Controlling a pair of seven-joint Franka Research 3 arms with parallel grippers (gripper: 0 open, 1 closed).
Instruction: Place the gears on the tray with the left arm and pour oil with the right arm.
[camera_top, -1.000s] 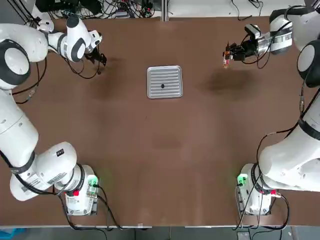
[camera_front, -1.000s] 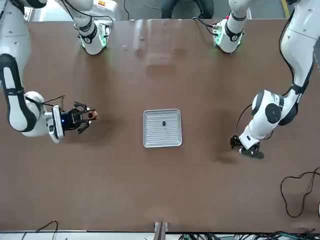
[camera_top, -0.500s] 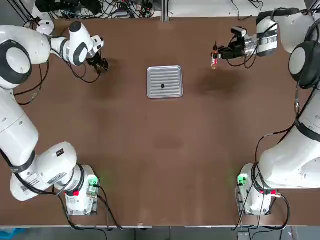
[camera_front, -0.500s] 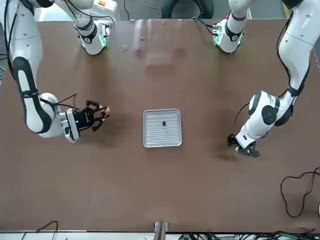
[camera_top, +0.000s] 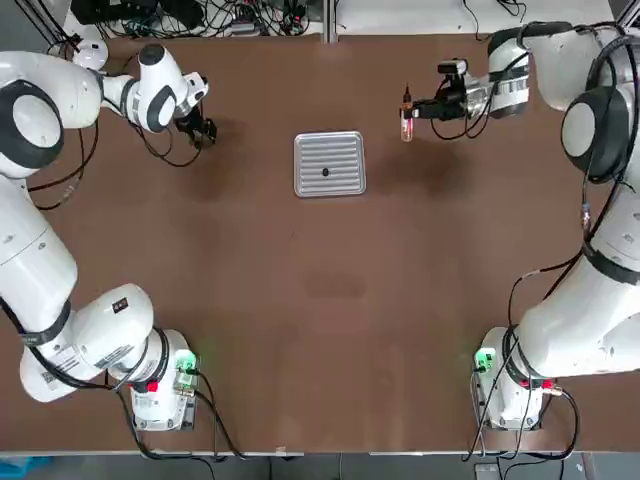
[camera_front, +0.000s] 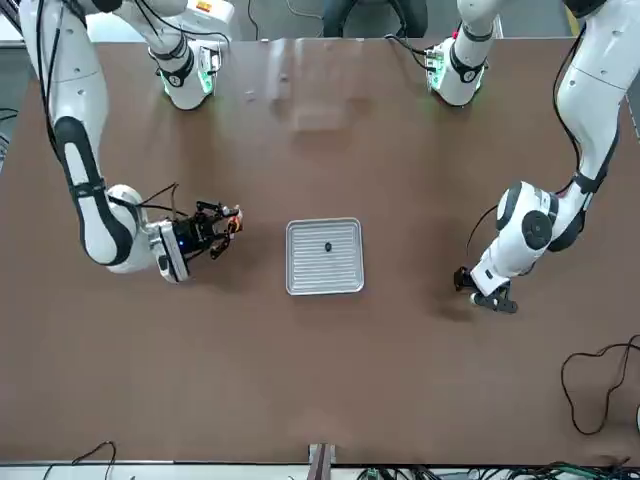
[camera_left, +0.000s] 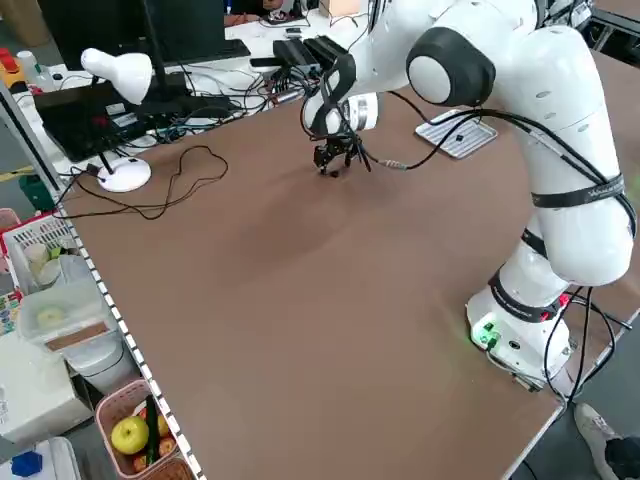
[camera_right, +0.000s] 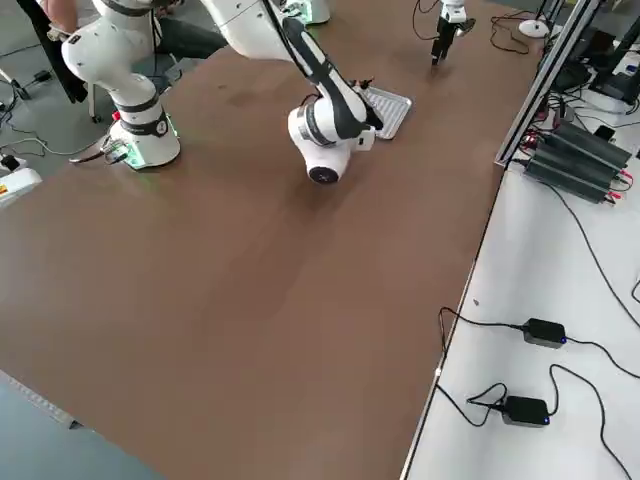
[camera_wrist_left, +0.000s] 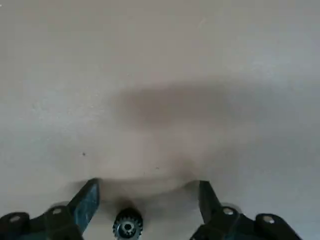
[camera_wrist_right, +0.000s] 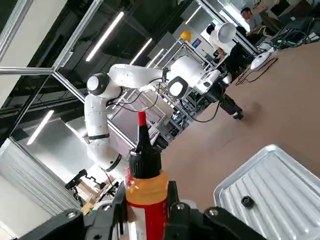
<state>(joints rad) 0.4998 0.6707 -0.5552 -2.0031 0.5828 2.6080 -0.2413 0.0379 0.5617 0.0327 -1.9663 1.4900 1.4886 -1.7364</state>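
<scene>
Red-banded oil bottle (camera_wrist_right: 150, 197), clamped at a slant in the right gripper (camera_wrist_right: 146, 190), probably squeezes softly; tray (camera_wrist_right: 287, 200) nearby, 1 gear (camera_wrist_right: 247, 202) aboard. Left gripper (camera_wrist_left: 149, 182) gapes around 1 toothed gear (camera_wrist_left: 128, 225), likely stiff: pinch its rim.

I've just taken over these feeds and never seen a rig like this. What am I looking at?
Two white robot arms share one brown table. The top view looks down from overhead; the front view faces the robot, so sides swap. Two more cameras watch from the table's sides, and one rides on each wrist.

A ridged metal tray lies on the table with a small dark gear on it. The right pincer grips an oil bottle, red tip up, beyond the tray's right side. The left pincer is open over another gear.
</scene>
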